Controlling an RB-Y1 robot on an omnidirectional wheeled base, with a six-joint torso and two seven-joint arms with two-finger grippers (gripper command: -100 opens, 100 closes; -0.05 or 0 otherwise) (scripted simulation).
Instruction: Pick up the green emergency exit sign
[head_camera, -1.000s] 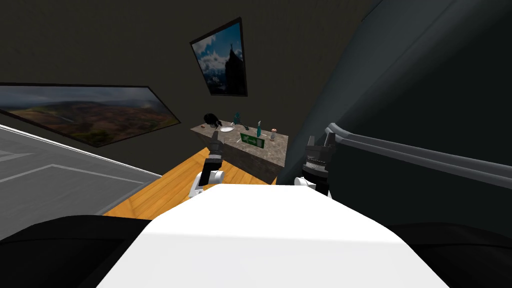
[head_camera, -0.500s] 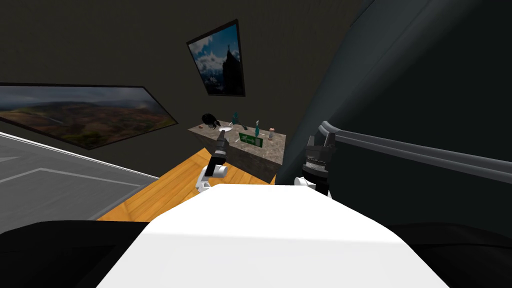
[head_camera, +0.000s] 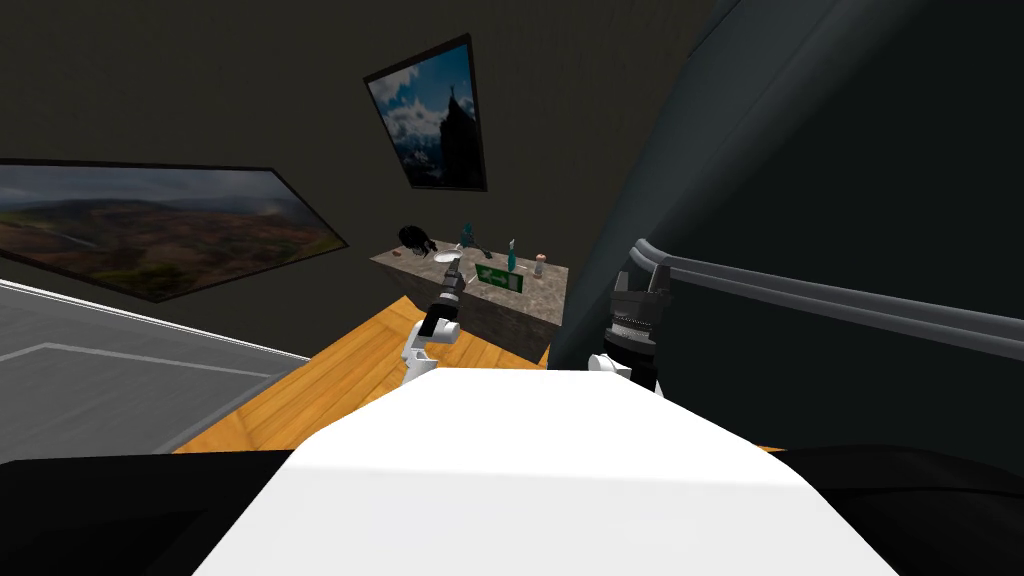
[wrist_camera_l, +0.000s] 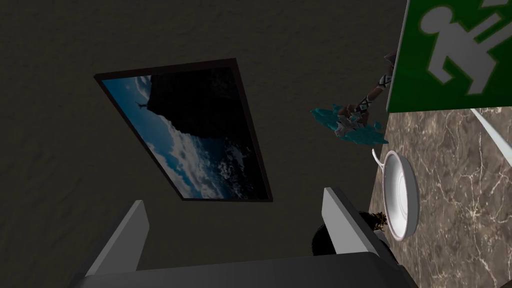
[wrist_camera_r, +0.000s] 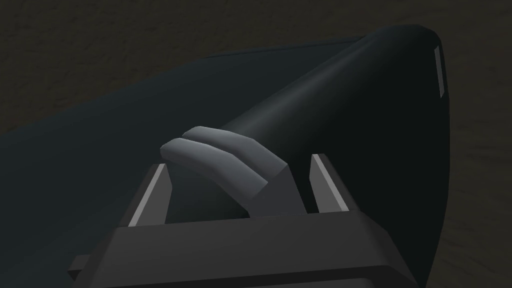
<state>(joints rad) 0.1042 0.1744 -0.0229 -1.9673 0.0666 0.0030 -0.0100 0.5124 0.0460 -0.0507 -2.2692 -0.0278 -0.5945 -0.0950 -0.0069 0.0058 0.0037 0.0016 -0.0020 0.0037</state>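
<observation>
The green emergency exit sign (head_camera: 499, 279) with a white running figure stands upright near the front edge of a brown marble-topped table (head_camera: 530, 305). My left gripper (head_camera: 456, 267) reaches over the table's left front part, just left of the sign, open and holding nothing. In the left wrist view the sign (wrist_camera_l: 450, 55) is off to one side of my open left gripper (wrist_camera_l: 232, 212), apart from both fingers. My right gripper (head_camera: 640, 288) hangs by a dark body's grey rail, open (wrist_camera_r: 240, 182).
A white bowl (wrist_camera_l: 400, 195), a teal figurine (wrist_camera_l: 350, 125), a black object (head_camera: 415, 238), a teal bottle (head_camera: 511, 258) and a small shaker (head_camera: 540, 264) share the table. The big dark body with the grey rail (head_camera: 800, 300) stands close on the right. Wooden floor (head_camera: 340, 380) lies before the table.
My left arm has stretched forward and to the right, from the table's left front corner to over its top beside the sign. The right arm has stayed put.
</observation>
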